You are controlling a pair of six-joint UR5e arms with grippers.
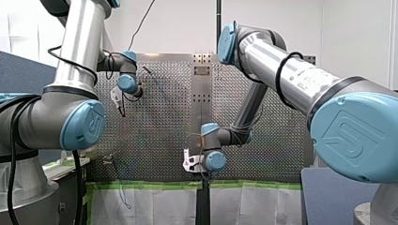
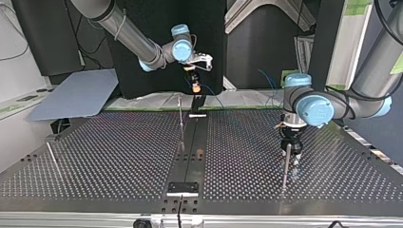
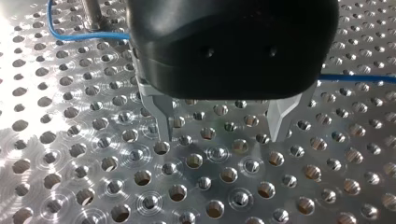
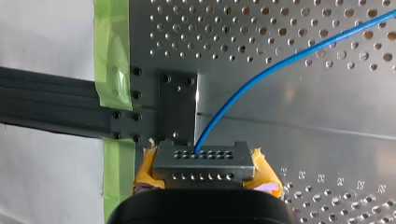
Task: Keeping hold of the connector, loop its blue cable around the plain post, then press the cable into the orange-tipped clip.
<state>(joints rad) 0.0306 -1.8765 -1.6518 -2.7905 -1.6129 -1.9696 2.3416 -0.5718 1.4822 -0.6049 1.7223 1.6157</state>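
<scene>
Jaws on your right gripper (image 2: 195,87) are clamped on the grey metal connector block with rows of small holes (image 4: 204,163), and its yellow pads (image 4: 147,169) press in from either side. In the top view that gripper hangs above the far edge of the perforated metal counter (image 2: 119,156), near its dark middle strip. The thin blue cable (image 4: 261,77) leaves the top face of the connector and runs in a shallow curve across the counter, away from the strip of green tape (image 4: 112,51) along the counter's edge.

Your left gripper (image 3: 223,133) points down at the counter. Its two metal jaws stand apart with nothing between them, and their tips are close over the holes. The blue cable passes behind this gripper and shows on both sides of its black body. On one side the cable bends just beside the foot of a slim metal post (image 3: 93,11). You cannot tell from the pictures whether it wraps around the post or only lies against it. In the top view the post stands just beside the left gripper.
</scene>
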